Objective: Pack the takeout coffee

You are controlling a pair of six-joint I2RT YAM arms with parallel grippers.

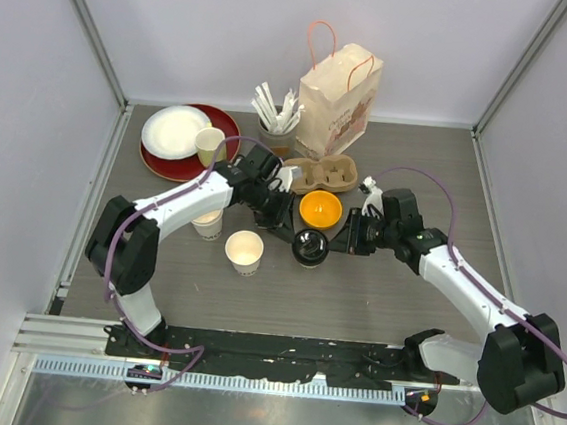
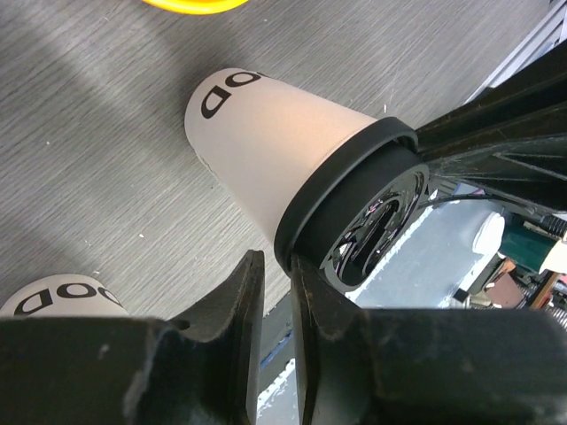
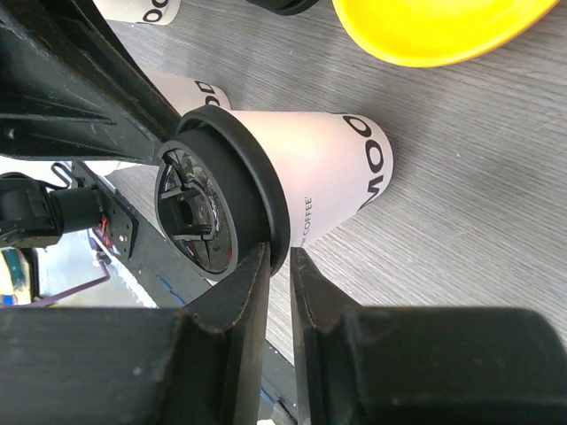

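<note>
1. The lidded paper cup [image 3: 328,177] stands on the surface [image 1: 385,303] mid-scene. It is just on the near side of the yellow bowl [image 1: 320,209] and to the right of an open, unlidded cup [image 1: 245,250].
2. The left tool [image 2: 276,266] is closed to a narrow slit and appears to pinch the left edge of the black lid [image 1: 310,246] by its rim.
3. The right tool [image 3: 276,257] is likewise nearly shut and seems to nip the opposite edge of the same rim.
4. Both grips look to be on the lid alone. If the lid is not fully seated, a lift would likely pull it off and leave the cup behind or tip it.
5. An uneven pull from the two arms could skew the lid or buckle the thin paper wall.
6. The bowl lies between the cup and the cardboard carrier [image 1: 327,174] farther back. A low carry that way could knock the bowl, and the left arm could topple the open cup.
</note>
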